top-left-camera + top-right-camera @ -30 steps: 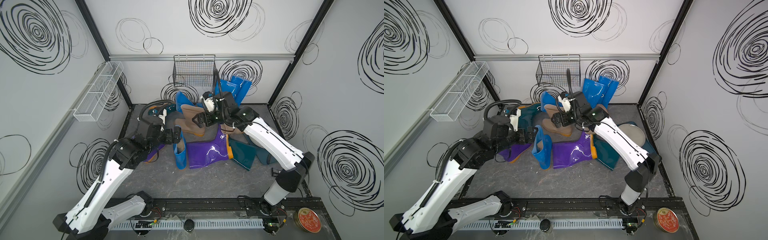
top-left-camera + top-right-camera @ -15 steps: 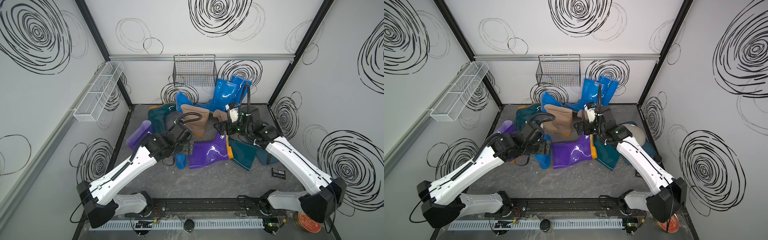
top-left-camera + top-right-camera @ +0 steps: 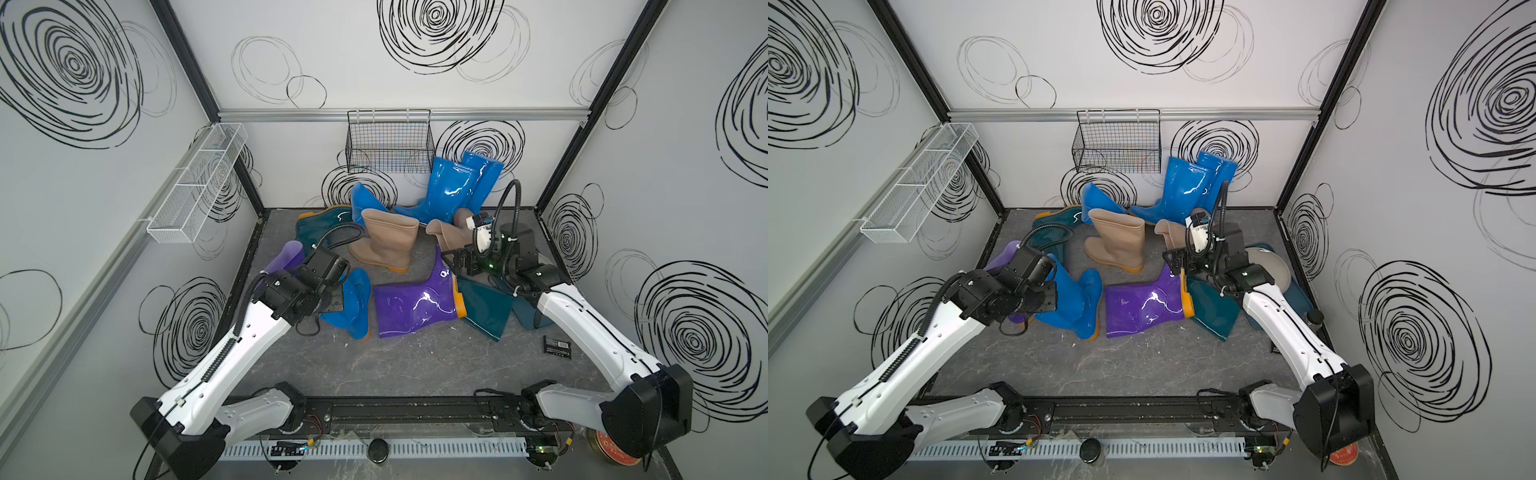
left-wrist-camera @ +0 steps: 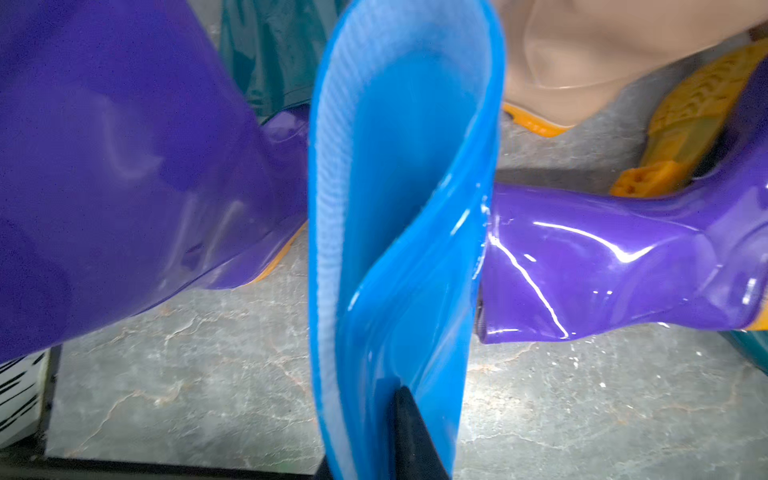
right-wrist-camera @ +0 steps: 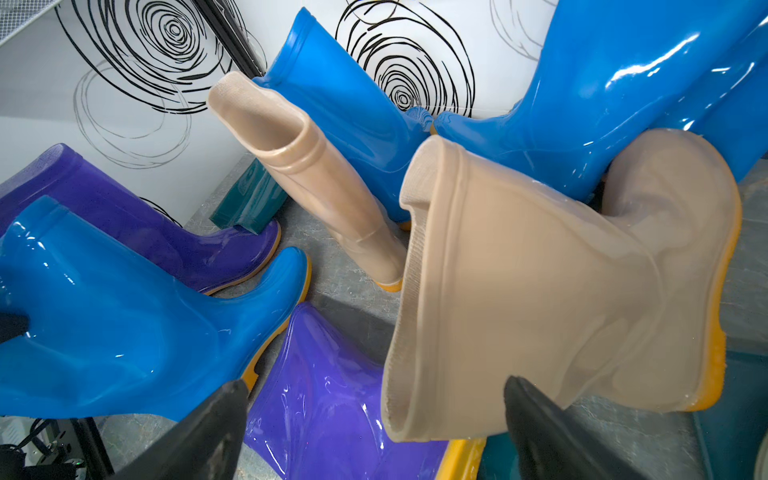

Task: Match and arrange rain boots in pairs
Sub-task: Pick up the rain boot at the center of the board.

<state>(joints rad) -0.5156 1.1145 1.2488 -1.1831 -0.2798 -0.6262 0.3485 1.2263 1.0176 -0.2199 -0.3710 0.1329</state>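
Pinching the cuff of a blue boot (image 4: 399,208), the left gripper (image 4: 386,399) is closed on it. One black finger (image 4: 411,432) presses the rubber from outside, its mate is hidden behind the boot's wall, and the shaft is squeezed narrow there. That boot stands left of the middle of the table (image 3: 415,365).

Just behind the gripper, by the left edge, stands a purple boot (image 3: 287,257). The lying purple boot (image 3: 415,305) is on its side at the middle, with its cuff just beside the blue boot. Its orange sole is against a teal boot (image 3: 484,309) that lies flat toward the right edge.

The right gripper (image 5: 374,419) holds nothing. Its jaws are spread wide, high over the sole end of the lying purple boot. Next to it is the cuff of a tan boot (image 5: 540,291) that lies on its side; whether a finger touches it I cannot tell.

The upright tan boot (image 3: 386,243) stands toward the back edge. Behind it is the back blue boot (image 3: 365,203), and the back teal boot (image 3: 322,226) lies toward the back left corner. The blue pair (image 3: 453,189) leans together against the back wall.
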